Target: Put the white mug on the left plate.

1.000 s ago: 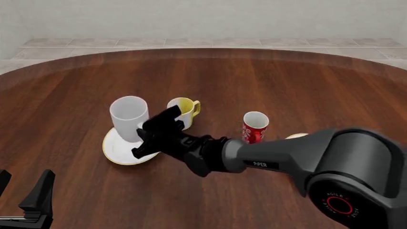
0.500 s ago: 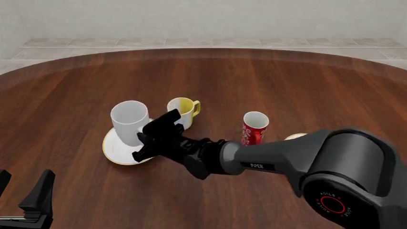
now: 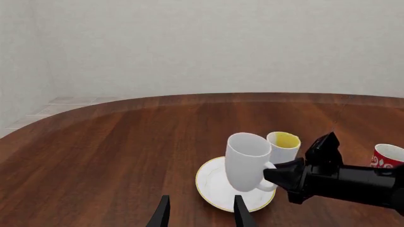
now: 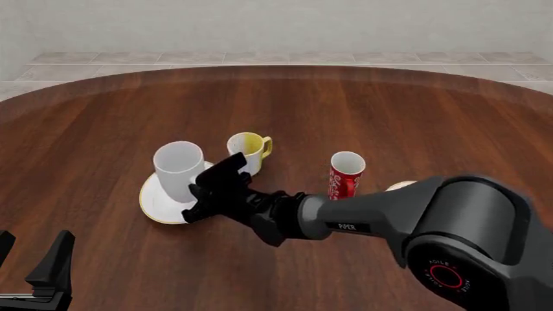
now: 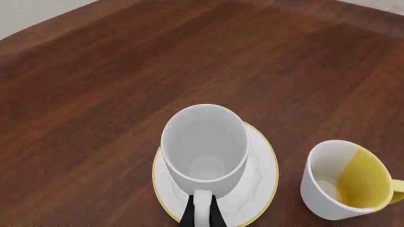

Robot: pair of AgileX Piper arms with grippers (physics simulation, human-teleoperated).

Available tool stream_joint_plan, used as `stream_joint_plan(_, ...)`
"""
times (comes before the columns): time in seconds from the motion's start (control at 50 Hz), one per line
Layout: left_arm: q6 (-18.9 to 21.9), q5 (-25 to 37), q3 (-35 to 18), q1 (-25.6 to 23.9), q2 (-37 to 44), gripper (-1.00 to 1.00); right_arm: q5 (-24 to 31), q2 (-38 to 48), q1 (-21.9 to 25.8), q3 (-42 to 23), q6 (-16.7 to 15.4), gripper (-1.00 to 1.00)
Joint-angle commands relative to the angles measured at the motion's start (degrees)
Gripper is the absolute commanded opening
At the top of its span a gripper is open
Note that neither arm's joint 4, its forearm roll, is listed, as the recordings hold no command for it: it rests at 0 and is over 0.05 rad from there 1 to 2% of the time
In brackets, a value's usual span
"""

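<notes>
Over that last second I had lowered the white mug onto the left plate — the right gripper was still clamped on its handle, so only release remained.

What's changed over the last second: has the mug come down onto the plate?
The right gripper, shut on the white mug's handle, lowered it slightly and nudged it right over the left plate. In the left wrist view the mug leans; whether its base touches the plate is unclear. The yellow mug, red mug and left gripper stayed put.
</notes>
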Motion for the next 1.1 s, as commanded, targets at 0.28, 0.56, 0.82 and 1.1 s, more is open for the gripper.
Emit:
stream_joint_plan(0.28, 0.0, 0.0, 0.0, 0.0, 0.0, 1.0, -0.5, 0.8, 0.0, 0.1, 0.6, -1.0)
stream_joint_plan(0.56, 0.0, 0.0, 0.0, 0.0, 0.0, 1.0, -1.0, 1.5, 0.1, 0.1, 1.4, -1.0)
stream_joint_plan(0.82, 0.0, 0.0, 0.0, 0.0, 0.0, 1.0, -1.1, 1.9, -0.2, 0.0, 1.6, -1.0)
stream_joint_plan(1.1, 0.0, 0.0, 0.0, 0.0, 0.0, 1.0, -1.0, 2.2, -0.1, -0.3, 1.7, -1.0)
